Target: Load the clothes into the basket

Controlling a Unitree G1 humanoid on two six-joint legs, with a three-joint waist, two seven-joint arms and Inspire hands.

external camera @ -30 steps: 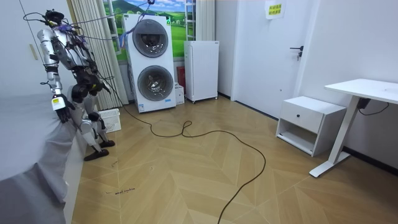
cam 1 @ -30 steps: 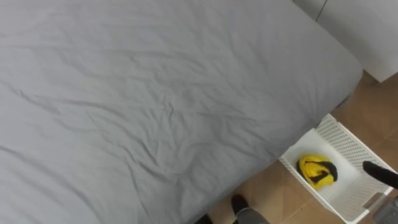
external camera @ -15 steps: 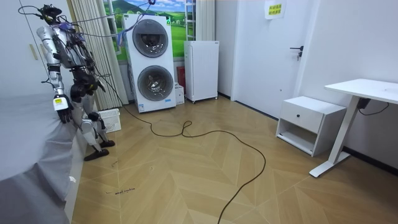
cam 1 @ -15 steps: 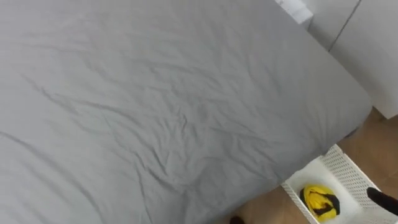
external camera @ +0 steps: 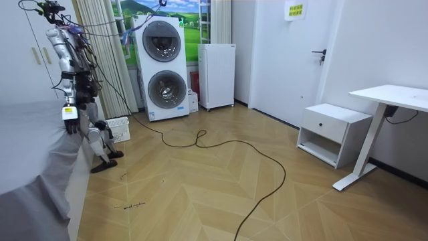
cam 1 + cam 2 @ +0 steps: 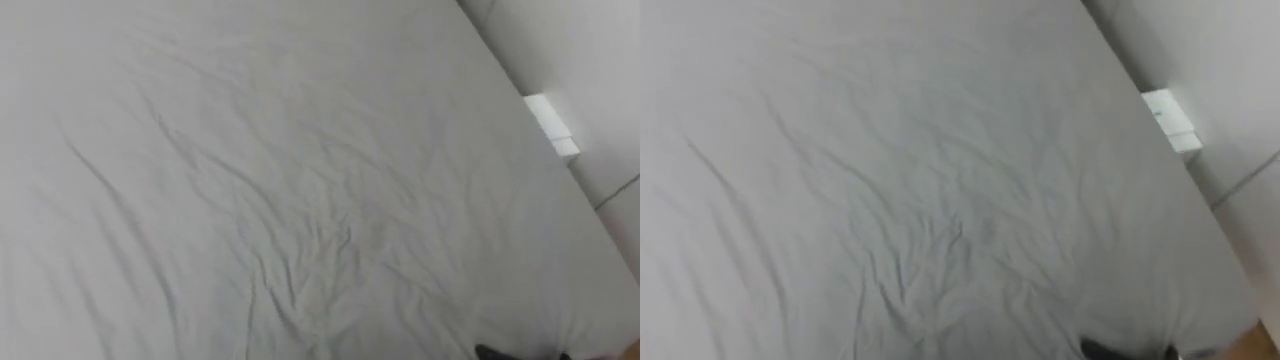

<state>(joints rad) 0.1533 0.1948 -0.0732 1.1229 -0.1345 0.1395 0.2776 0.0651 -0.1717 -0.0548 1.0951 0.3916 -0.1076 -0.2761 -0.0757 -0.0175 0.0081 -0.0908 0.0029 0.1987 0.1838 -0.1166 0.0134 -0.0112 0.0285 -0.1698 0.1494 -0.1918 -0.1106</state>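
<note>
The bed sheet [image 6: 250, 180] is grey, matte cloth, drawn flat with fine branching creases, and in the eye views it meets a smooth white wall [image 6: 590, 50] at the upper right. The room view adds what the eye views omit: a herringbone wood floor [image 5: 221, 194], a stacked pair of white washing machines [image 5: 160, 67] with round doors, and the robot standing upright against the bed's edge at the room view's left. The basket [image 5: 119, 128], white and perforated, stands on the floor just beyond the robot's legs; whether the clothes lie in it cannot be told. The left hand [image 5: 69, 122] hangs beside the sheet's edge, grasp state unreadable. The right hand [image 6: 497, 352] is a dark tip at the eye views' lower edge, state likewise unreadable. A small white rectangular block [image 6: 551, 125] sits on the wall.
</note>
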